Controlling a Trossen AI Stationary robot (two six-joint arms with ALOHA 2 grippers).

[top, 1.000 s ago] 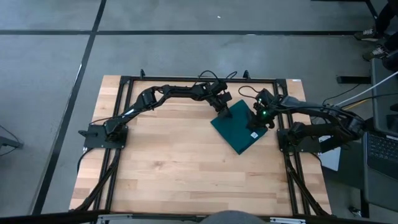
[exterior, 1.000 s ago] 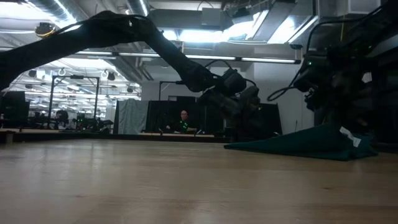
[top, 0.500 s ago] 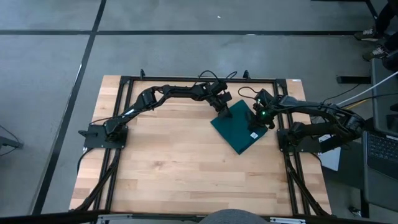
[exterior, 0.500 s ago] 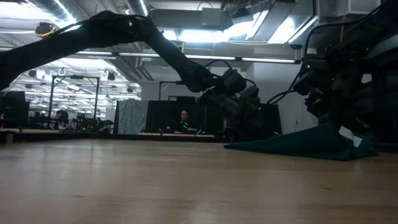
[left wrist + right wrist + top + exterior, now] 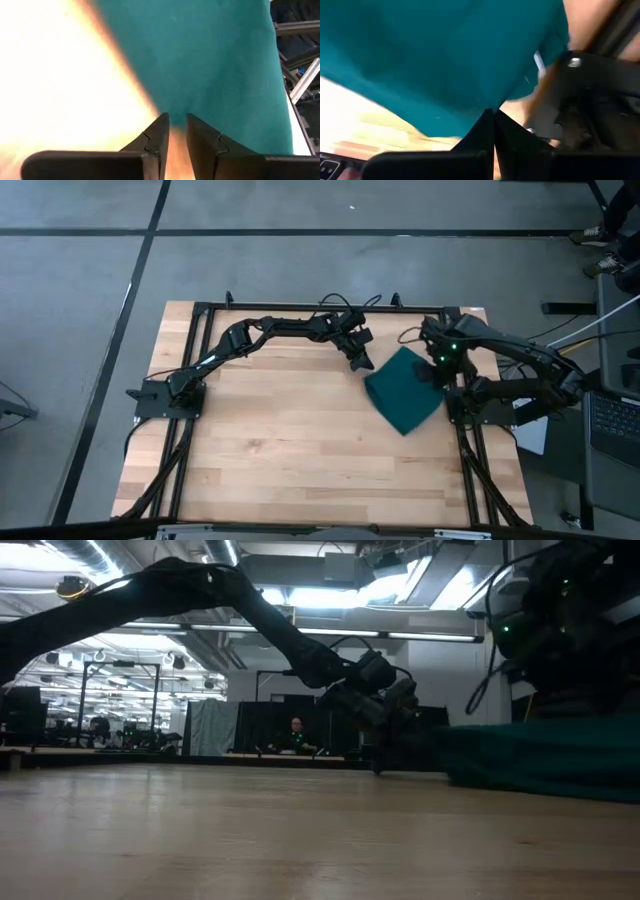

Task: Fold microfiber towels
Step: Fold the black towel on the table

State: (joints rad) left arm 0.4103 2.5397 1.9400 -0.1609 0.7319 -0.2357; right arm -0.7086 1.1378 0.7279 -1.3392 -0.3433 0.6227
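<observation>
**Towel at the right edge, one gripper on it**

Wooden desk (image 5: pixel 290 440), black frame round it. Dark teal towel (image 5: pixel 403 392) lies folded near the desk's right edge, toward the far side. Right gripper (image 5: pixel 437 363) over its far right corner, fingers closed on the cloth. Left gripper (image 5: pixel 360 361) just beside the towel's left corner, fingers slightly apart, holding nothing.

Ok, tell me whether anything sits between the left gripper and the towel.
Nothing visible does. The left gripper hangs just off the teal towel edge, with only bare table in the narrow gap between them. The right gripper is on the towel's far side, out of that path.
</observation>
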